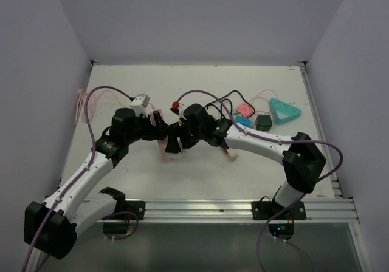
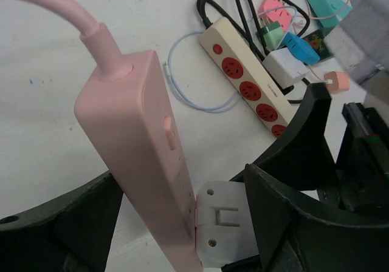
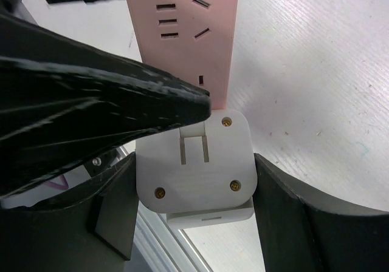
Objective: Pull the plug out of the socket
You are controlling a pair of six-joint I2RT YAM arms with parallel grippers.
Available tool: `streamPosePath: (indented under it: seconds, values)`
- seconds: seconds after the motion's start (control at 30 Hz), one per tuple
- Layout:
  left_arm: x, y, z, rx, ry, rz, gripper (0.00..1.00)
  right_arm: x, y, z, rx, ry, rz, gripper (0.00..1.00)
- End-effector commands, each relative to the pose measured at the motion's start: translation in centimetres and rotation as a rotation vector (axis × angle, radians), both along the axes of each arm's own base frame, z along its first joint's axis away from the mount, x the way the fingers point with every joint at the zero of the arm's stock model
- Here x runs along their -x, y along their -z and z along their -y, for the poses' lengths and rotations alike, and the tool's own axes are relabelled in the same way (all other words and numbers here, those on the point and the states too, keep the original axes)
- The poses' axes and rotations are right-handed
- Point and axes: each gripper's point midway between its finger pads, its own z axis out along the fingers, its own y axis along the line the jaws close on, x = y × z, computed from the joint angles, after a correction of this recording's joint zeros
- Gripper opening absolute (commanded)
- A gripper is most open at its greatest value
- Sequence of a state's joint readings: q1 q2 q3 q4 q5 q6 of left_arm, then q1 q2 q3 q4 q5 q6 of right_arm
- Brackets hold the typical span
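Note:
The pink power strip (image 2: 140,126) runs up between my left gripper's (image 2: 182,181) widely spread jaws, so that gripper is open. A white square plug (image 2: 222,223) sits flat against the strip's socket face; its prongs are hidden. In the right wrist view my right gripper (image 3: 193,175) is shut on the plug (image 3: 194,163), one finger pressing each side. The strip (image 3: 182,23) reaches away above it. A black finger (image 3: 121,96) of the left gripper crosses that view. From above, both grippers (image 1: 159,126) (image 1: 176,139) meet mid-table.
A cream power strip with red sockets (image 2: 246,84) lies to the right with black cables. Beyond it are a pink adapter (image 1: 244,109), a blue one (image 1: 243,120), a dark green cube (image 1: 263,122) and a teal triangular block (image 1: 284,110). An aluminium rail (image 1: 200,208) borders the near edge.

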State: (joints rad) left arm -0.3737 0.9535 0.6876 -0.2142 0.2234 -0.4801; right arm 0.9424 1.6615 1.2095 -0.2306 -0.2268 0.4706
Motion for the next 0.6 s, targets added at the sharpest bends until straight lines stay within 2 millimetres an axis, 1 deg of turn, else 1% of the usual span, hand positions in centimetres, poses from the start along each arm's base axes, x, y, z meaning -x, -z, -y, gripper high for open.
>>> streamPosePath:
  seconds: [0.0, 0.03, 0.1, 0.13, 0.2, 0.23, 0.3, 0.33, 0.4, 0.43, 0.53, 0.57]
  values:
    - [0.9, 1.7, 0.3, 0.050, -0.016, -0.073, 0.81, -0.9, -3.6, -1.7, -0.115, -0.015, 0.069, 0.00]
    - [1.0, 1.9, 0.5, 0.065, -0.022, -0.084, 0.77, -0.8, -3.6, -1.8, -0.116, -0.018, 0.068, 0.00]
    - [0.8, 2.4, 0.7, 0.077, -0.023, -0.091, 0.73, -0.9, -3.6, -2.0, -0.116, -0.021, 0.065, 0.00]
    - [0.8, 2.5, 0.7, 0.082, -0.027, -0.092, 0.66, -0.8, -3.5, -2.0, -0.115, -0.022, 0.064, 0.00]
    - [0.3, 2.7, 0.5, 0.075, -0.045, -0.083, 0.59, -0.8, -3.5, -2.1, -0.116, -0.026, 0.061, 0.00]
    - [0.2, 2.8, 0.4, 0.069, -0.052, -0.078, 0.51, -0.8, -3.5, -2.1, -0.117, -0.027, 0.061, 0.00]
    - [-0.4, 2.5, 0.0, 0.057, -0.076, -0.052, 0.42, -0.7, -3.3, -2.1, -0.116, -0.033, 0.054, 0.00]
    - [-0.7, 2.3, -0.2, 0.044, -0.078, -0.033, 0.33, -0.6, -3.3, -2.1, -0.115, -0.034, 0.053, 0.00]
    - [-1.3, 1.7, -0.6, 0.023, -0.095, 0.003, 0.23, -0.6, -3.2, -2.0, -0.107, -0.035, 0.047, 0.00]
    - [-1.4, 1.6, -0.8, -0.004, -0.087, 0.024, 0.13, -0.5, -3.4, -2.0, -0.106, -0.039, 0.050, 0.00]
    - [-1.8, 0.9, -1.4, -0.069, -0.077, 0.073, 0.00, -0.5, -3.2, -1.4, -0.081, -0.038, 0.054, 0.00]
    - [-1.9, 0.7, -1.6, -0.086, -0.074, 0.083, 0.00, -0.3, -3.1, -1.1, -0.066, -0.037, 0.046, 0.00]
